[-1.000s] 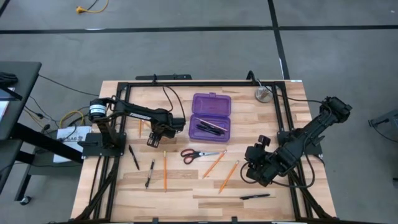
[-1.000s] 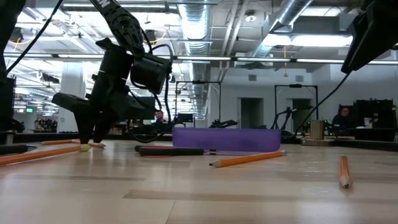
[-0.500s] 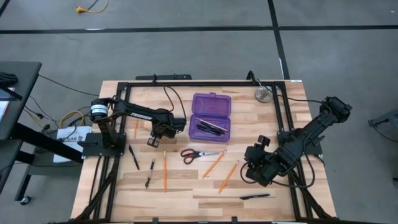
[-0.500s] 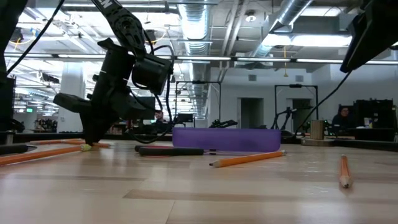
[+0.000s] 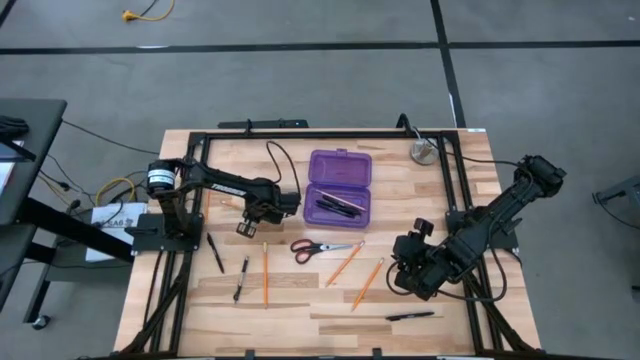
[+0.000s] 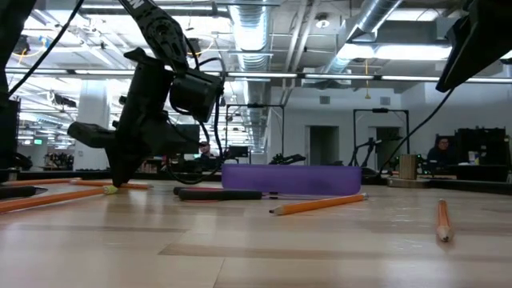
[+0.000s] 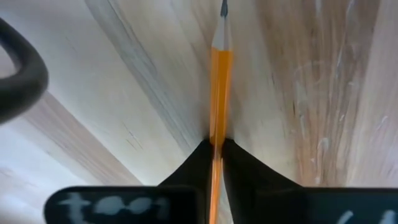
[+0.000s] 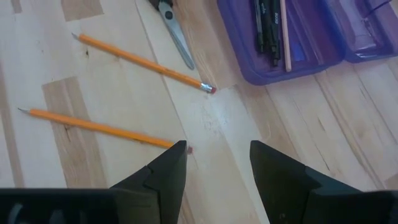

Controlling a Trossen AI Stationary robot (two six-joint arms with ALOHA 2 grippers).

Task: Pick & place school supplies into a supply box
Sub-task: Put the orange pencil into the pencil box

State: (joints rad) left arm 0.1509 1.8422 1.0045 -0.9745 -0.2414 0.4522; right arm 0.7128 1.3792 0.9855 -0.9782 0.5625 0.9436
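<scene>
While the table (image 5: 330,300) carried the open purple supply box (image 5: 338,186) at its middle with pens already inside, the left arm reached low beside it and the right arm waited over the right side, its right pincer (image 8: 217,163) spread and empty. Closed thinly on an orange pencil (image 7: 219,81), the left pincer (image 7: 215,148) seemingly gripped its shaft near the sharpened tip, so the pencil could pivot or slip when lifted.

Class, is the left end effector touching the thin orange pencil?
Touching: the left wrist view shows the left end effector clamping the thin orange pencil.
</scene>
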